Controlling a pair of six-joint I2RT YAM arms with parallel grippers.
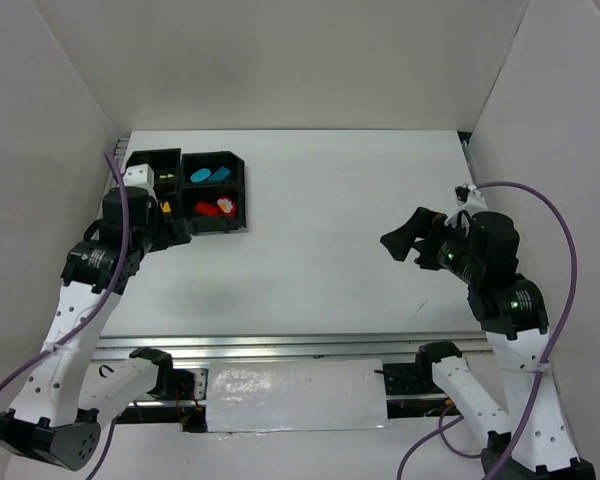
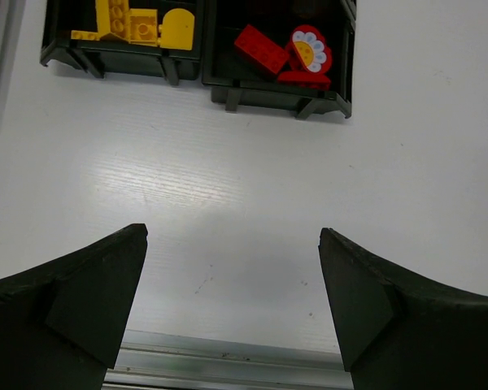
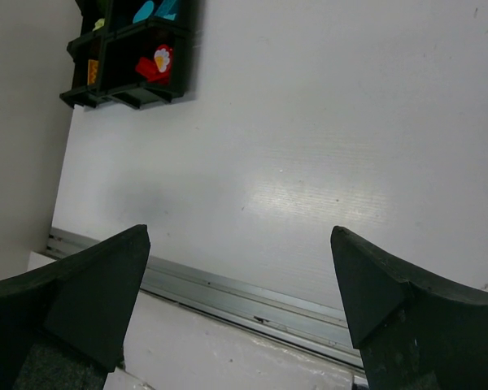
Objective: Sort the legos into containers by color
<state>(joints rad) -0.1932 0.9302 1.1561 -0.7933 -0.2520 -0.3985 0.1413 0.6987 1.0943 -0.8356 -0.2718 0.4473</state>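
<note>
The black tray [image 1: 183, 188] with its four containers sits at the table's far left. Teal legos [image 1: 212, 174] lie in the far right container and red legos [image 1: 214, 208] in the near right one. Yellow legos [image 2: 138, 28] fill the near left container, and a lime-green bit [image 1: 164, 177] shows in the far left one. In the left wrist view the red legos [image 2: 264, 53] include a rounded one with a white flower [image 2: 309, 50]. My left gripper [image 2: 232, 234] stands open and empty just before the tray. My right gripper [image 1: 400, 236] hangs open and empty over the table's right side, far from the tray [image 3: 138, 96].
A metal rail [image 1: 280, 345] runs along the table's near edge, with a white plate [image 1: 295, 395] below it. White walls close in the left, back and right. Purple cables [image 1: 565, 250] loop beside each arm.
</note>
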